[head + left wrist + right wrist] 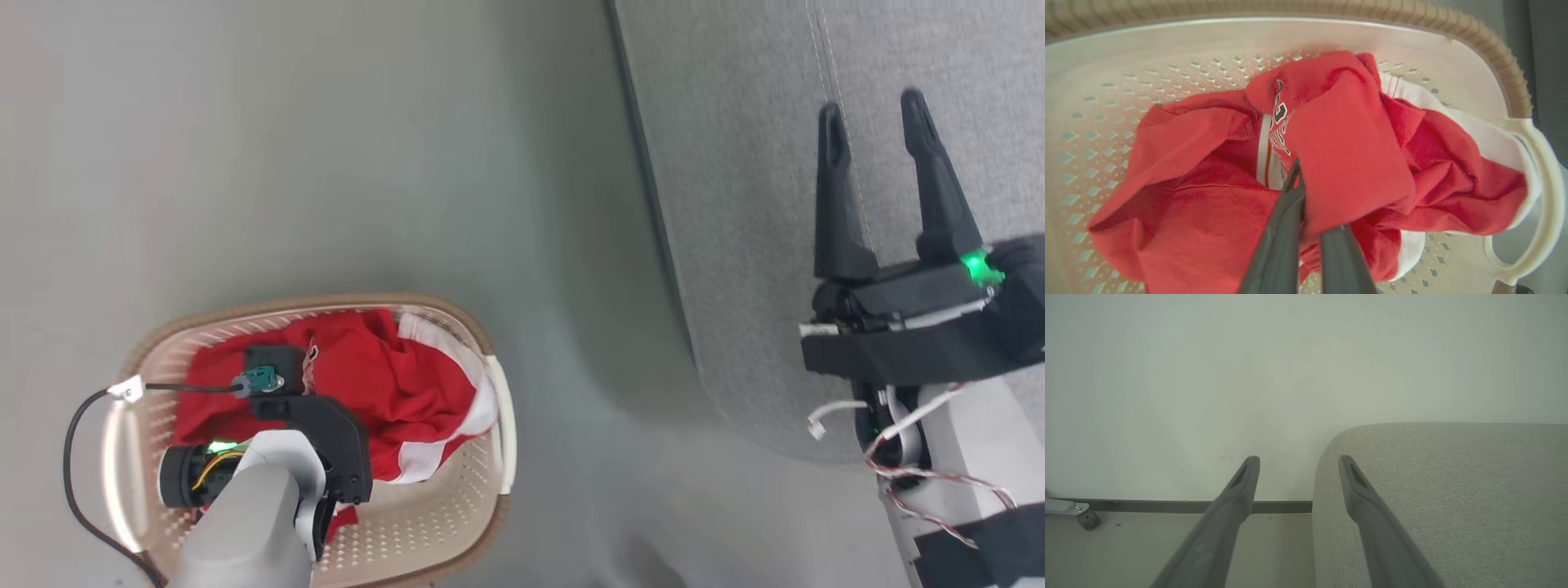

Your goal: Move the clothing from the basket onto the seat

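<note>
The left fingers (1278, 245) are closed on a fold of the clothing (1347, 155). One finger lies bare along the left of the fold. The tip of the other is buried under the red cloth, which drapes over it to the right.

The clothing is a crumpled red heap with white panels, and all of it lies in the basket (1167, 41). It spreads to both sides of the left fingers and beyond their tips. Just past the bare fingertip, a printed patch (1280, 122) shows black-and-white lettering. It is creased into the folds, so no word can be read. Beside it runs a white band with an orange stripe (1265, 159). No brand or tag text is legible.

In the head view the left wrist covers the fingers and hangs over the red heap (408, 392). The basket's brown rim (457, 314) curves round the heap.

The right fingers (837, 212) are spread wide with nothing between them. They hover over the seat (735, 204), and a stitched seam (824, 49) runs on beyond their tips.

In the right wrist view, one finger (1224, 522) stands over the floor (1147, 547). The other lies over the rounded corner of the grey seat (1453, 477). Past the tips are a pale wall (1249, 375) and a dark skirting strip (1167, 506). A small caster (1088, 519) sits far off to the left of the fingers.
</note>
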{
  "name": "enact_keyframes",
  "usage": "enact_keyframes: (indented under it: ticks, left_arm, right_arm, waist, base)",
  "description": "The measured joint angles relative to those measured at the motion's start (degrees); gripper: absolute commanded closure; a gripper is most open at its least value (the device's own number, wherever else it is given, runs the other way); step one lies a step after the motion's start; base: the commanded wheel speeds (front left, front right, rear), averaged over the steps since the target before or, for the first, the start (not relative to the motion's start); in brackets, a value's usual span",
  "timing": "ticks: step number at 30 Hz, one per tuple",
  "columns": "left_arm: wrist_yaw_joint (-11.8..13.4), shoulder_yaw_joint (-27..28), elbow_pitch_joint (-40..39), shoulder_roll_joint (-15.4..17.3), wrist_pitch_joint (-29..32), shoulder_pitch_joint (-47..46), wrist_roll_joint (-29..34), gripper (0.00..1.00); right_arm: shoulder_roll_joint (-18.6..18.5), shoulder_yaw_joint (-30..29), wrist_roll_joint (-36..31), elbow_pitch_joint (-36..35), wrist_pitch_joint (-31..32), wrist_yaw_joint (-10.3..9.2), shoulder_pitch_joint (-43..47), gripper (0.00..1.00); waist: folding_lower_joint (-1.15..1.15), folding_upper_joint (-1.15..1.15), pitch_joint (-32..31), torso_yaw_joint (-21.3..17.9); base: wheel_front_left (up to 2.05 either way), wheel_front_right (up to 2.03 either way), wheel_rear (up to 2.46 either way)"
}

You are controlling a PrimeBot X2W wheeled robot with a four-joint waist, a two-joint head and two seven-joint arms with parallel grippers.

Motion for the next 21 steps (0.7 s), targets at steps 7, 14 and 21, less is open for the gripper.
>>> enact_keyframes:
  ticks: [7, 14, 21]
  left_arm:
    - [-1.22, -0.38, -2.48, -0.10, -3.20, 2.63, -3.68, 1.00]
    - [-1.96, -2.38, -6.83, -0.14, -7.44, 6.49, -9.34, 1.00]
    - [-2.16, -4.81, -9.77, -0.18, -11.32, 9.61, -11.55, 1.00]
  right_arm:
    - [-1.03, -0.37, -0.31, 1.67, 0.00, 0.52, 2.61, 0.00]
    - [-1.04, -0.44, -0.31, 3.55, 0.00, 0.93, 5.05, 0.00]
    - [-1.20, -1.00, -0.30, 5.13, 0.00, 1.00, 8.90, 0.00]
  waist:
    - [0.00, 0.00, -3.58, 2.73]
    - [0.00, 0.00, -8.34, 5.51]
    - [0.00, 0.00, -13.39, 8.12]
  base:
    - [0.00, 0.00, 0.00]
    - [0.00, 0.00, 0.00]
    - [0.00, 0.00, 0.00]
